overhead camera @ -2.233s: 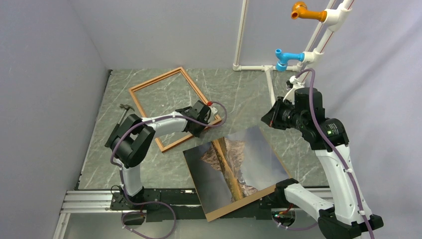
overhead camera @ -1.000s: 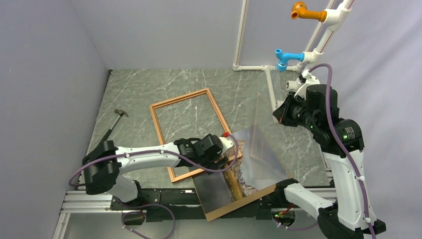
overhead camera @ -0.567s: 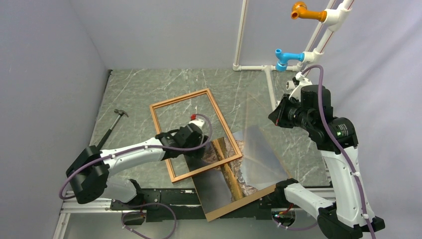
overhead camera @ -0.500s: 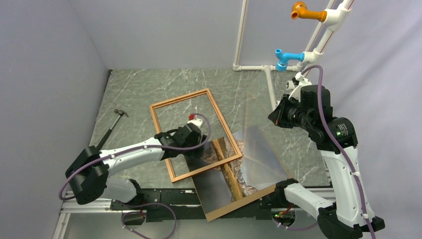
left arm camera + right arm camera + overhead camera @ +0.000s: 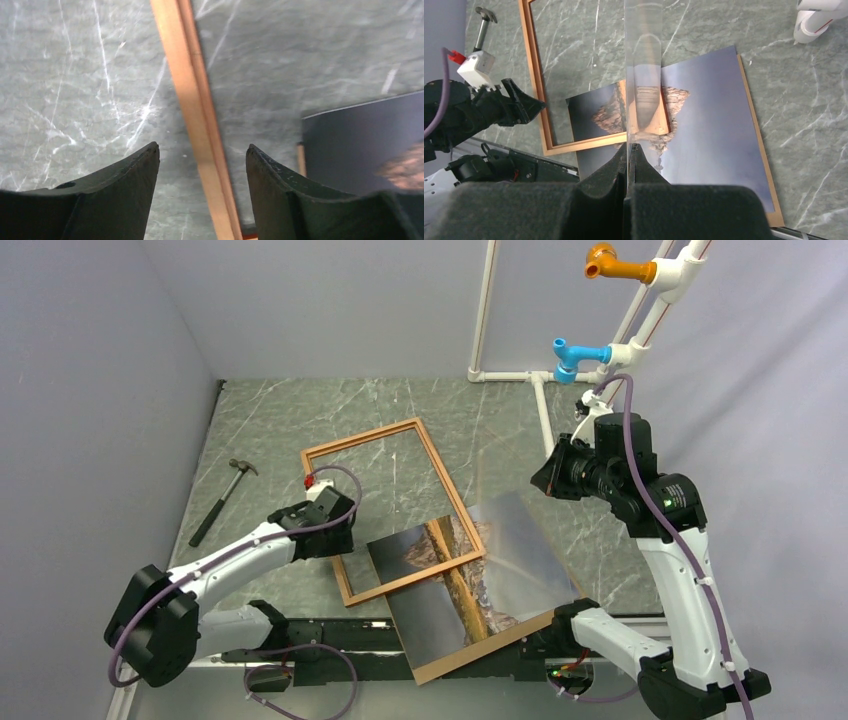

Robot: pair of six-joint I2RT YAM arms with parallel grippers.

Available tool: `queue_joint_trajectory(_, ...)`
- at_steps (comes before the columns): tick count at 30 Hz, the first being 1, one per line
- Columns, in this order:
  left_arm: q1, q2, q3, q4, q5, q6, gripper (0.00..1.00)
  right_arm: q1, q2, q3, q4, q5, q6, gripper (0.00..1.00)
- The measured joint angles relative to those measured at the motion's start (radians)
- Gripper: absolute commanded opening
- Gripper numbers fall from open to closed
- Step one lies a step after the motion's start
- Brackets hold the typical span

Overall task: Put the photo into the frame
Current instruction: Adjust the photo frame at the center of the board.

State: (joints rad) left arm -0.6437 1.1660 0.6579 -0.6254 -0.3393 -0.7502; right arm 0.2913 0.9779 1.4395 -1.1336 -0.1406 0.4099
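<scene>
The frame (image 5: 360, 437), thin reddish-brown wood, lies flat mid-table, and its near right corner rests over a corner of the photo (image 5: 505, 550). The photo, a mountain and lake print, lies face up on a brown backing board (image 5: 480, 652) at the near edge. My left gripper (image 5: 338, 538) hovers open over the frame's left rail (image 5: 185, 75), with the rail running between its fingers (image 5: 135, 170) untouched. A dark photo corner (image 5: 360, 140) shows to its right. My right gripper (image 5: 630, 147) is shut on a clear pane (image 5: 642, 75), which it holds edge-up above the photo (image 5: 719, 135).
A hammer (image 5: 215, 505) lies at the table's left side. A white pipe rack with blue and orange fittings (image 5: 575, 355) stands at the back right. Grey walls close in the left and back sides.
The frame slid toward the near right onto the photo's corner. My left gripper then drew back from that corner to the frame's left rail, its jaws opening wide. The right arm shifted slightly with the pane.
</scene>
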Motion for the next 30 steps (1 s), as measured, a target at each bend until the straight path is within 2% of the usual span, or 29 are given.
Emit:
queue_joint_trajectory(6,0.060,0.026,-0.077,0.035,0.066,0.014,0.42,0.000,0.005,0.000,0.008,-0.011,0.000,0.00)
queue_joint_trajectory(12,0.068,0.089,-0.057,0.078,0.109,0.041,0.02,0.000,0.013,0.002,0.014,-0.047,0.001,0.00)
queue_joint_trajectory(20,0.067,0.089,0.026,0.109,0.152,0.091,0.00,0.000,0.013,0.040,0.021,-0.119,0.001,0.00)
queue_joint_trajectory(30,0.062,0.084,0.044,0.094,0.163,0.098,0.00,0.000,0.010,0.052,0.057,-0.224,0.006,0.00)
